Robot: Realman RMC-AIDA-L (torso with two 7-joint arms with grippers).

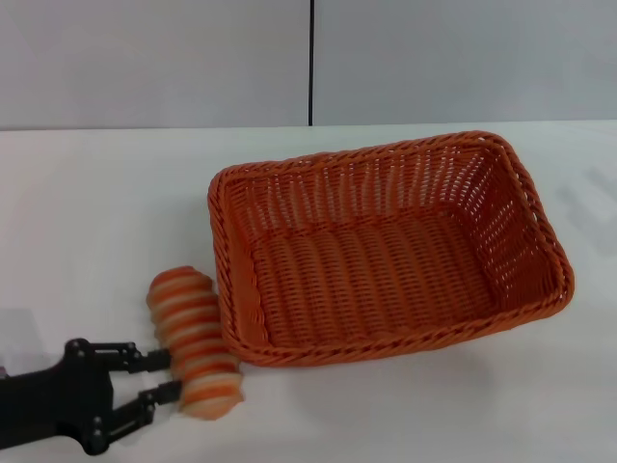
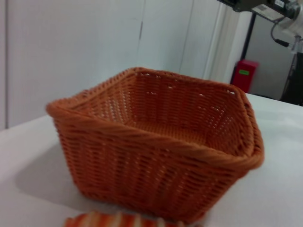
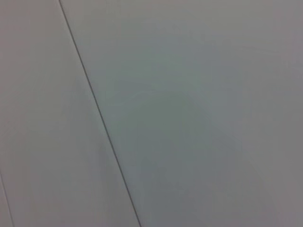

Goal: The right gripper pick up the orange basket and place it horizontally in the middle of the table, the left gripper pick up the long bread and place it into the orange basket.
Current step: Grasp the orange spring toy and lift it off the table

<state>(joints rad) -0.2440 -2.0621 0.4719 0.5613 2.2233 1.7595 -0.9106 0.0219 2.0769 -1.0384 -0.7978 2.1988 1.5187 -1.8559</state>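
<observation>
1. We see the orange basket [image 1: 386,251] already lying lengthwise near the middle of the table [image 1: 87,212]; we judge the basket step is done, the bread step is in hand.
2. The left gripper [image 1: 162,377] has its fingers apart against the side of the near end of the long bread [image 1: 193,340], which lies just beside the basket's left wall; a firm clamp is not shown.
3. Next we must close, lift above the rim, carry inward; the right gripper is out of view.

Left arm: reaches in low over the near left corner of the worktop [image 1: 87,241].
Left gripper [image 1: 172,376]: fingers parted, tips against the side of the long bread [image 1: 196,342].
Right gripper: out of sight in every view.
</observation>
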